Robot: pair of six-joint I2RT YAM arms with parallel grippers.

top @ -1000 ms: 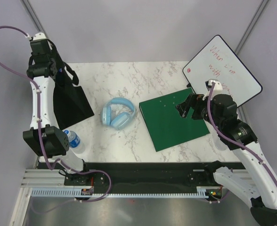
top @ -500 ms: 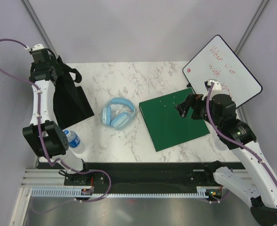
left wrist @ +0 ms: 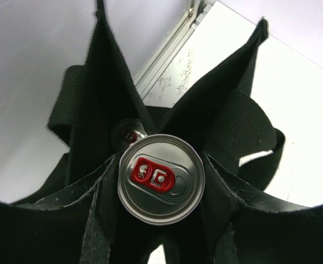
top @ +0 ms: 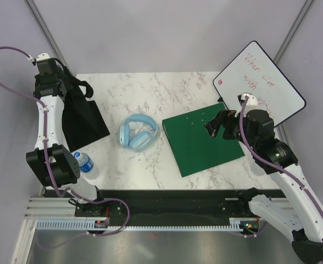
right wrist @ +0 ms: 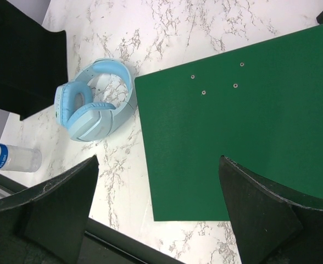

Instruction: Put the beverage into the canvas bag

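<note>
The marble desk (top: 150, 93) carries the black canvas bag (top: 84, 118) at its far left. There the left gripper (top: 60, 83) pinches a red-tabbed silver can (left wrist: 161, 179) in the bag's mouth. The right gripper (top: 212, 127) hangs spread above a green board (top: 197, 146).

- Looks like a robotics lab test cell: marble-patterned bench (top: 178, 88) boxed in by plain grey panels (top: 167, 33) and metal posts (top: 40, 22).
- Left arm (top: 45, 118) and right arm (top: 271, 148) bolted beside a slotted aluminium rail (top: 46, 208), trailing purple cable (top: 127, 213).
- Whiteboard (top: 259, 82) with red handwriting.

Shiny metal can (left wrist: 160, 179), matt blk cloth bag (left wrist: 233, 126)
</note>
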